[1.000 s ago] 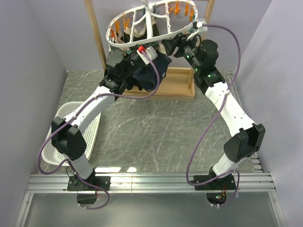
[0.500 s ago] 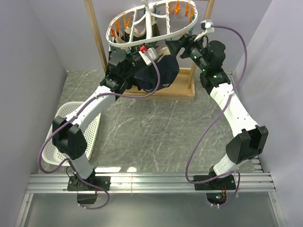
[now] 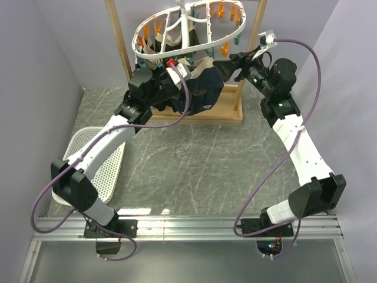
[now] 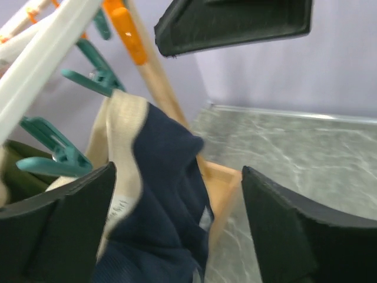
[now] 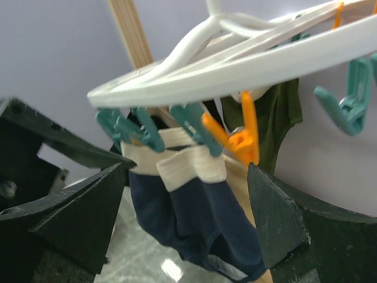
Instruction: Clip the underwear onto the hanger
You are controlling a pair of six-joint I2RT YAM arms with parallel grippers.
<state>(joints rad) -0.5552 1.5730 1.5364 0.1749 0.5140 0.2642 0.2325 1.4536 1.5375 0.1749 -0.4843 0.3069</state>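
Left end effector (image 4: 177, 175): released, fingers spread wide on either side of the underwear (image 4: 171, 206).
Right end effector (image 5: 181, 174): released as well, jaws apart and facing the waistband.
Underwear: hanging from the white hanger, its pale waistband pinched by teal pegs (image 5: 195, 130).
Hanger (image 5: 265, 62): white ring overhead, with an olive-green garment (image 5: 285, 115) dangling behind.

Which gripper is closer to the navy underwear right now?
Left. The left gripper is open, with the underwear hanging between its fingers, close beside one. The right gripper, also open, faces it from the right, apart from it, below the hanger.
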